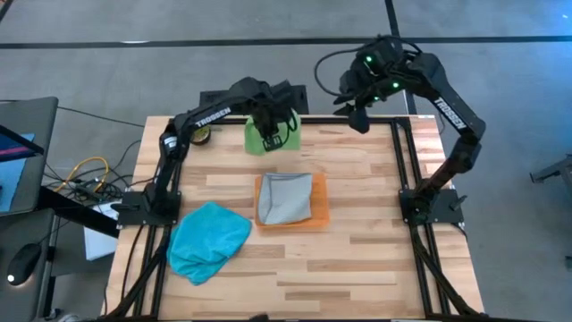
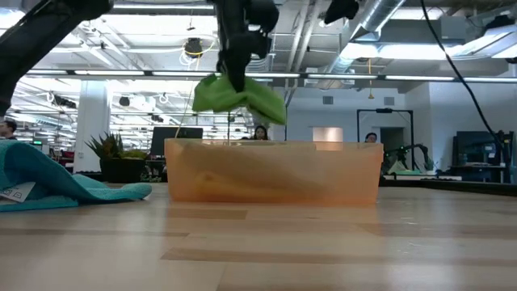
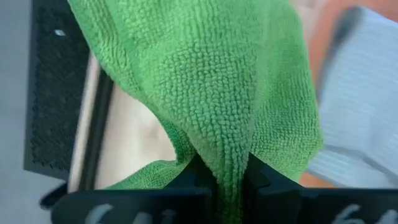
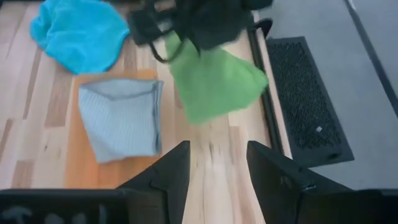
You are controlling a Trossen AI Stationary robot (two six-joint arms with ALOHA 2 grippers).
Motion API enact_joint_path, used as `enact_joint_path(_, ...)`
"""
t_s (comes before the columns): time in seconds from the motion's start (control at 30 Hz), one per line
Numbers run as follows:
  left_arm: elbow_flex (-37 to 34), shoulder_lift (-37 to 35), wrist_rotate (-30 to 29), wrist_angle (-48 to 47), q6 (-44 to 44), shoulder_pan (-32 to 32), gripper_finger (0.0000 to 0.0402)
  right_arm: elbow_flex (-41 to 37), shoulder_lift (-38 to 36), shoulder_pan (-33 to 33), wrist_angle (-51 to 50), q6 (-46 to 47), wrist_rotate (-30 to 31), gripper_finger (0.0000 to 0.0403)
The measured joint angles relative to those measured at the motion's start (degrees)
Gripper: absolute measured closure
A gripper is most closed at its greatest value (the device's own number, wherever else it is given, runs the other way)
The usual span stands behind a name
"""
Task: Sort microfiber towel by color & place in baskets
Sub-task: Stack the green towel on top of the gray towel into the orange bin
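Observation:
My left gripper (image 1: pixel 268 123) hangs over the table's far middle, shut on a green microfiber towel (image 1: pixel 270 136) that dangles below it (image 2: pixel 240 94). Just nearer sits the orange basket (image 1: pixel 320 215), with a grey towel (image 1: pixel 286 199) lying folded inside it. A turquoise towel (image 1: pixel 208 240) lies bunched on the table near the left front. My right gripper (image 4: pixel 217 165) is open and raised above the far right corner (image 1: pixel 357 114), touching nothing. My left gripper pinches a gathered fold of the green towel (image 3: pixel 225 163) between its two fingers, which come from above and point down. Several layers are bunched in the pinch. The towel hangs slack below the fingers, lifted clear of the table and higher than the basket's rim (image 2: pixel 275 145).
A small potted plant (image 1: pixel 204 136) stands at the far left of the table. Black frame rails (image 1: pixel 407 152) run along the table's sides. Bare wood lies right of and in front of the basket. Cables (image 1: pixel 85 174) and other gear sit off the left edge.

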Motion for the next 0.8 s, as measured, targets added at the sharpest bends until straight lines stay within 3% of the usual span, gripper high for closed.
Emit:
enact_joint_path(0.2, 2.9, -0.1, 0.5, -3.2, -5.5, -6.3, 0.0397, 0.0, -1.7, 0.1, -3.8, -2.2, -0.1, 0.0221)
enact_joint_path(0.33, 3.3, -0.6, 4.9, -3.2, -8.7, -10.8, 0.0397, 0.0, -2.8, 0.6, -4.4, -2.2, -0.2, 0.0221)
enact_joint_path(0.57, 3.3, -0.2, 4.4, -3.2, -13.3, -18.1, 0.0397, 0.0, -4.5, 1.6, -4.6, -2.2, -0.2, 0.0221)
enact_joint_path(0.8, -0.1, 0.2, 5.3, -0.5, -14.2, -20.3, 0.0397, 0.0, -5.1, 4.3, -5.0, -2.1, -0.3, 0.0221)
